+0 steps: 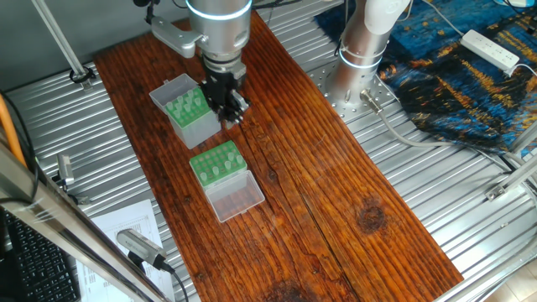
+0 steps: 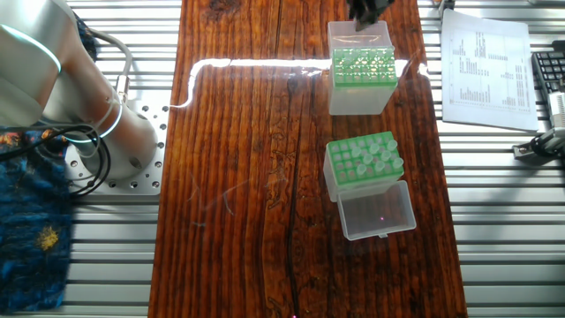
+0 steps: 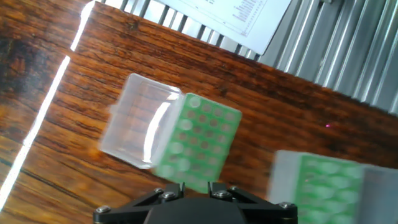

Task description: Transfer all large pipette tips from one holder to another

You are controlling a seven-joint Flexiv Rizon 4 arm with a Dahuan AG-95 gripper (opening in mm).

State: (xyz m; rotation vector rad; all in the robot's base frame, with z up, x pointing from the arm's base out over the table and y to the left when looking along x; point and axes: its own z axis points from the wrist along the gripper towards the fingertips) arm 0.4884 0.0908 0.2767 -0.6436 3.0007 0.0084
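Tall grey-sided holder (image 2: pixel 359 81) with green top, another tall green-topped rack (image 2: pixel 364 163) beside it, pale tips (image 2: pixel 369 157) in rack, clear lid (image 2: pixel 377 211) open

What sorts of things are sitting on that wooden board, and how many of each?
Tall grey-sided tip boxes with a green top: 2
Pipette tips: too small and blurred to count, though some stand in the boxes
Total, tips aside: 2 boxes
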